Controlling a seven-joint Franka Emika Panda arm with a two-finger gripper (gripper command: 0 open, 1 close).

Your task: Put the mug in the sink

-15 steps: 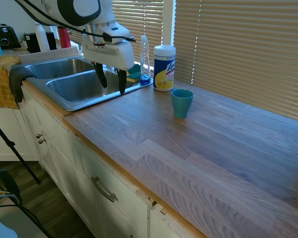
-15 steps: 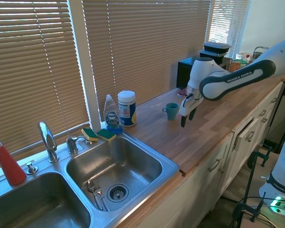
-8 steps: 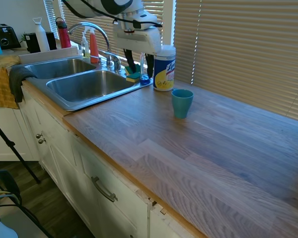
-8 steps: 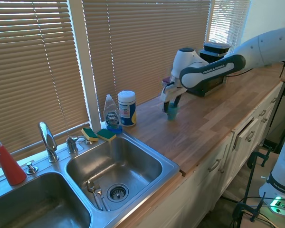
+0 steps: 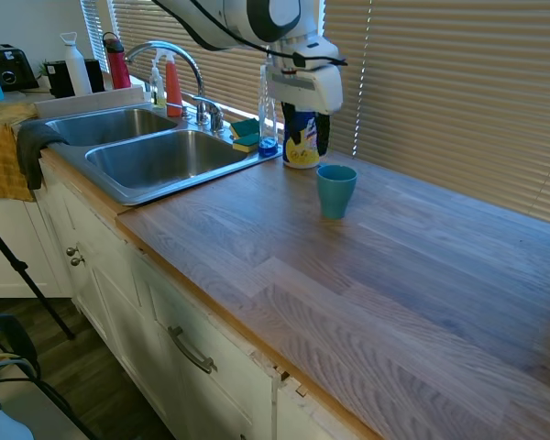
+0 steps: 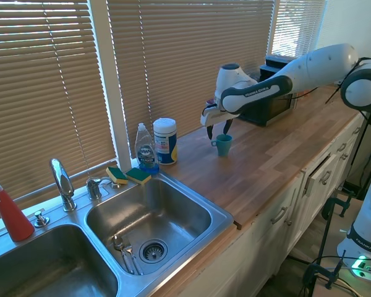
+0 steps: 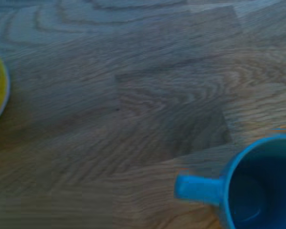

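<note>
The end effector point(image 6: 214, 121) is hovering spread wide and empty above the mug point(image 5: 335, 191), standing ungrasped at the sink's point(image 5: 147, 156) 3 o'clock; grasp and transfer remain

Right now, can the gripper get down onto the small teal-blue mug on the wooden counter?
Probably yes. The gripper hangs open just above the small teal-blue mug, which stands upright and apart from the white-and-yellow wipes canister; nothing lies between them.

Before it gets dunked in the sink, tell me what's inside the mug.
The mug looks empty: the wrist view shows bare blue inner wall and floor, though the picture's edge cuts off part of the inside. It stands upright on the wooden countertop, with the open gripper hanging nearby.
</note>
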